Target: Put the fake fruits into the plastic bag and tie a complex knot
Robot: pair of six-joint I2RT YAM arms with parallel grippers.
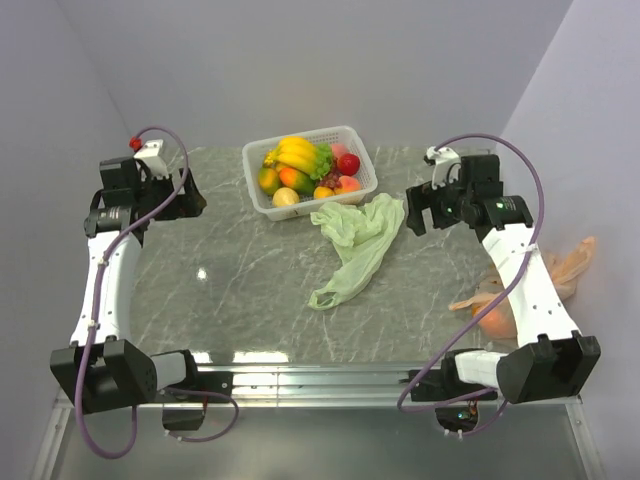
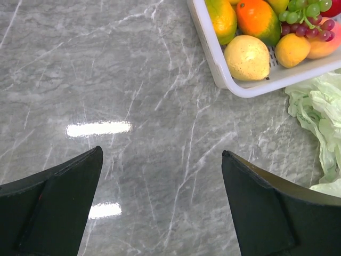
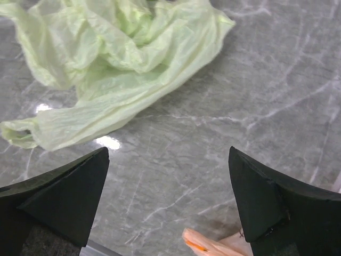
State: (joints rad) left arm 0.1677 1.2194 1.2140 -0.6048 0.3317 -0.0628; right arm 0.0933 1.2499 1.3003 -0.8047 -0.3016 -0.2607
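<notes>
1. The fake fruits (image 1: 308, 168) all sit piled in a white lattice basket (image 2: 210, 50) at the far middle of the grey marble table (image 1: 230, 270).
2. In that pile I can pick out a yellow banana bunch (image 1: 295, 152) on top, an orange-green mango (image 2: 258, 18), a yellow lemon (image 2: 248, 57) in the near corner, dark and green grapes (image 2: 309, 21) and a red apple (image 1: 348, 163) on the right side.
3. The pale green plastic bag (image 1: 355, 245) lies crumpled and flat on the table right by the basket's near right corner. One handle loop (image 1: 325, 298) trails off toward the near edge. No fruit is in it.
4. The left gripper (image 2: 161, 153) hangs over bare marble to the left of the basket, jaws spread wide, holding nothing.
5. The right gripper (image 3: 169, 150) hangs to the right of the green bag, jaws just as wide apart and empty, with the bag ahead of its fingers.
6. A peach-orange bag (image 1: 500, 305) with something round and orange inside lies at the table's right edge, partly under the right arm.
</notes>
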